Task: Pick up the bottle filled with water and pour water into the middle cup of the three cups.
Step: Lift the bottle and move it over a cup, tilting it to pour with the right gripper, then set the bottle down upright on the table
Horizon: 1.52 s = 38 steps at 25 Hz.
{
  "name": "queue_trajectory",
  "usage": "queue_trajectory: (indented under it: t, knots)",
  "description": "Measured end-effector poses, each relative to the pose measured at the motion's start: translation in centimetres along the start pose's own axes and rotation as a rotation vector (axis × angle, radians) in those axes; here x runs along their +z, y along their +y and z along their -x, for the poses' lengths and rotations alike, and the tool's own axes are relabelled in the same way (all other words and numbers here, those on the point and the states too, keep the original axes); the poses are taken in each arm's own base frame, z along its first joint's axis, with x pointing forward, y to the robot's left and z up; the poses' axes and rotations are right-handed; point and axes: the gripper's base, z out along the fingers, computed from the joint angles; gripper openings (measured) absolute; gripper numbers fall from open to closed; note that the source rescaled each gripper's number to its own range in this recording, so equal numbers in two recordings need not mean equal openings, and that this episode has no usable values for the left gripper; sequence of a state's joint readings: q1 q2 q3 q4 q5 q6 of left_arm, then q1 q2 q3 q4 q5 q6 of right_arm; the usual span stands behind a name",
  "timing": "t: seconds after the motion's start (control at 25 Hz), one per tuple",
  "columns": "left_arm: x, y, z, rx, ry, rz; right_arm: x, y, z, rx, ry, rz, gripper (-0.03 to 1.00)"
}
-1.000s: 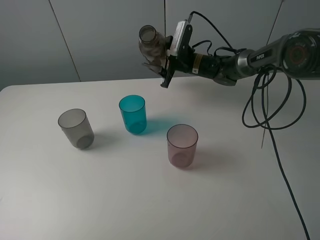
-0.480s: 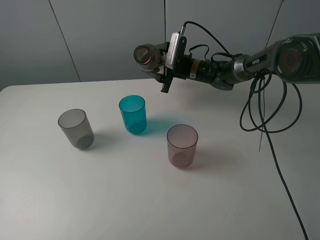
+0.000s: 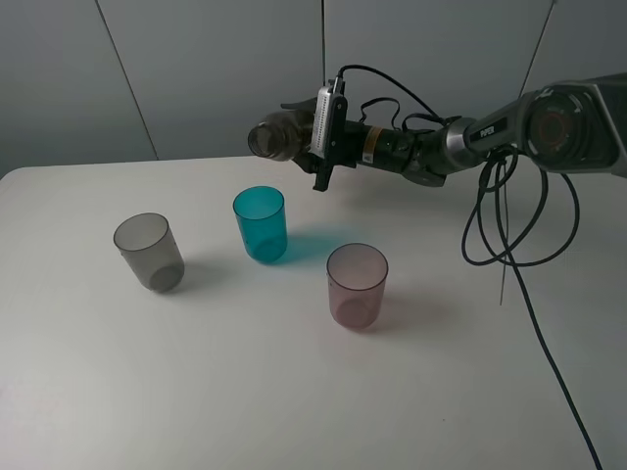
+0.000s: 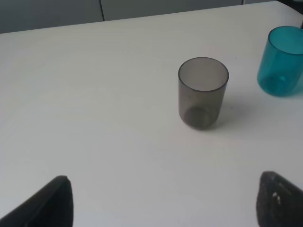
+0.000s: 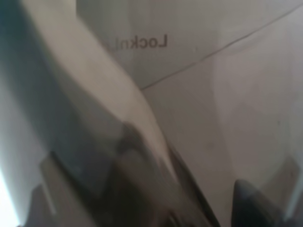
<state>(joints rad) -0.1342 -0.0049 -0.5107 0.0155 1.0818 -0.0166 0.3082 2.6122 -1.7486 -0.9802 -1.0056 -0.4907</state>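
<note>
Smoky brown-grey translucent bottle point(image 3: 275, 138) held in the air, tipped almost horizontal, with its open narrow neck pointing toward the left of the exterior high view. In that view the mouth sits directly above the rim of the middle cup point(image 3: 260, 223), a teal tumbler, and is clear of it. Whether any water is leaving the mouth cannot be told. The right gripper point(image 3: 303, 143) is clamped on the bottle's body, its 2 black fingers point(image 3: 320, 178) closed against it from opposite sides. The right arm point(image 3: 460, 142) reaches in from the right edge, with black cables point(image 3: 495, 230) looping below it. The right wrist view is filled by the bottle's translucent wall at close range, with partly readable "Lock" lettering point(image 5: 142, 43) showing. The 3 cups stand upright and apart on the white table point(image 3: 294, 392). The smoky grey cup point(image 3: 149, 252) is to the left of the teal 1, and the pinkish-mauve cup point(image 3: 357, 285) is to its right and nearer the camera. The left gripper point(image 4: 168, 208) hovers over bare table near the grey cup. Its fingertips point(image 4: 52, 205) are spread wide apart with nothing between them. A grey panelled wall point(image 3: 196, 69) stands behind.
</note>
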Motion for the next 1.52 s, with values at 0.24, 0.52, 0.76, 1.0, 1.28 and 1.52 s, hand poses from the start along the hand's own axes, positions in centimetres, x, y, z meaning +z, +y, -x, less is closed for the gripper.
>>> queue_trajectory:
  t: [0.24, 0.52, 0.76, 1.0, 1.28, 1.52]
  knots:
    - [0.00, 0.00, 0.00, 0.000, 0.000, 0.000, 0.14, 0.09, 0.14, -0.081, -0.001, 0.004, 0.00]
    - [0.00, 0.00, 0.00, -0.002, 0.000, 0.000, 0.14, 0.04, 0.24, -0.141, -0.012, -0.003, 0.00]
    - [0.00, 0.00, 0.00, -0.004, 0.000, 0.000, 0.14, 0.04, 0.24, -0.200, -0.012, -0.003, 0.00]
    - [0.00, 0.00, 0.00, -0.004, 0.000, 0.000, 0.14, 0.04, 0.24, -0.254, -0.011, -0.004, 0.00]
    - [0.00, 0.00, 0.00, -0.004, 0.000, 0.000, 0.14, 0.04, 0.24, -0.297, -0.011, -0.004, 0.00]
    - [0.00, 0.00, 0.00, -0.004, 0.000, 0.000, 0.43, -0.72, 0.24, -0.341, -0.012, -0.018, 0.00]
